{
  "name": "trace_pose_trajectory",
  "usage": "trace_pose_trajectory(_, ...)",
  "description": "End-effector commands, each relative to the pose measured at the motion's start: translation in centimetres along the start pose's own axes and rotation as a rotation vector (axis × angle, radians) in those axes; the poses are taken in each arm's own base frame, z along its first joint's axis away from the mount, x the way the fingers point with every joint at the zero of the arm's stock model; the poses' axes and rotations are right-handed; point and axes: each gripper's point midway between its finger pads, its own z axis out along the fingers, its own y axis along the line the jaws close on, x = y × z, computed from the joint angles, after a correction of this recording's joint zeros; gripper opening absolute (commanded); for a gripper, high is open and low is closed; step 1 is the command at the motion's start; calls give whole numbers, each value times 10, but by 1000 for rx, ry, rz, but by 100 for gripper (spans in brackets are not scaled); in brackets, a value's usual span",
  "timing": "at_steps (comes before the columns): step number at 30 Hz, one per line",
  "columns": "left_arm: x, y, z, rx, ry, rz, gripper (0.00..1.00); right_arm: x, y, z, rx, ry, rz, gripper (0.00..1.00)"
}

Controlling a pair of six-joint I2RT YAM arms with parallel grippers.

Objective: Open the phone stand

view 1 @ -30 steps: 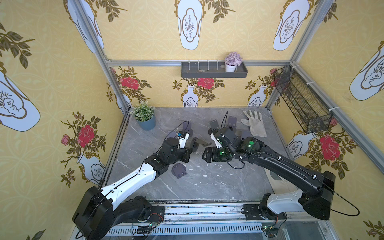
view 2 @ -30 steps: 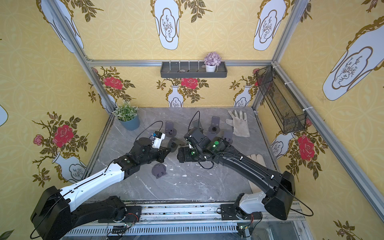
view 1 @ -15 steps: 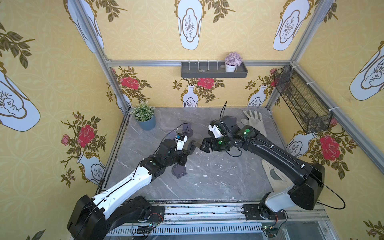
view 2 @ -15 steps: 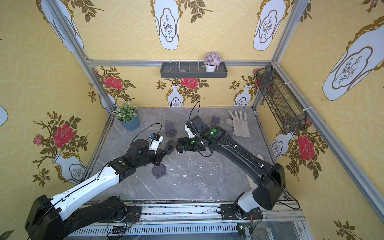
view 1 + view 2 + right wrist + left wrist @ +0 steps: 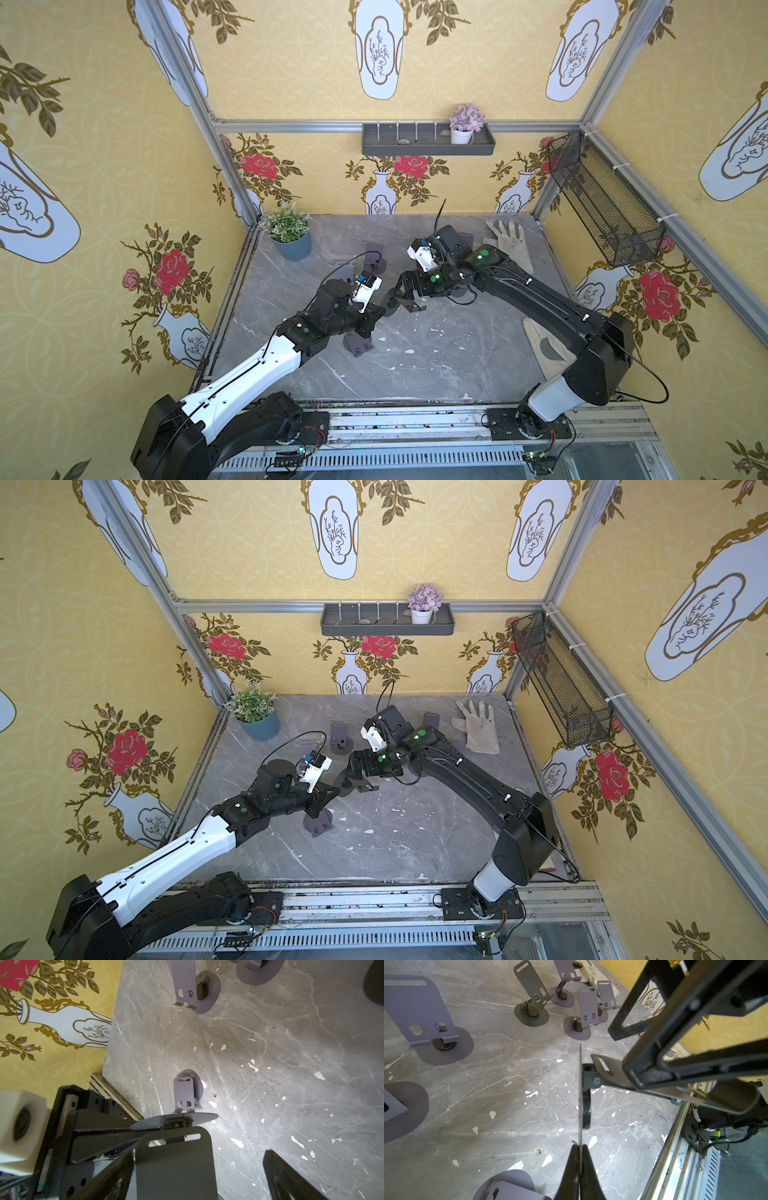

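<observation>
1. Left wrist view is showing the left end effector (image 5: 579, 1148) pinching the thin round foot of the phone stand (image 5: 586, 1109) and holding it up over the counter (image 5: 512, 1088).
2. The right end effector (image 5: 197, 1172) is standing spread wide, with the stand's flat back plate sitting between its fingers.
3. Other stands (image 5: 532, 1001) are standing on the counter beyond the held one.
4. In a top view, one more stand (image 5: 358, 343) is sitting just under the left arm.
5. A glove (image 5: 513, 247) and a potted plant (image 5: 291, 239) are sitting at the back, well apart.
</observation>
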Motion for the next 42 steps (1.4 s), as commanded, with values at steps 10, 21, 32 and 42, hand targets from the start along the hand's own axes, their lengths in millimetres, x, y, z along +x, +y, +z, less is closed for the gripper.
trace_pose_trajectory(10, -5, -5, 2, 31, -10, 20, 0, 1, 16, 13, -99, 32, -37, 88)
trace_pose_trajectory(21, -3, -3, 5, 26, -3, 18, 0, 7, 17, 23, -91, 63, -56, 74)
trace_pose_trajectory(32, -5, -4, 7, 35, -14, 4, 0, -5, 10, 22, -31, 33, -42, 43)
trace_pose_trajectory(42, 3, 19, 27, -64, 70, -137, 0, -27, 8, 7, 40, -62, -14, 39)
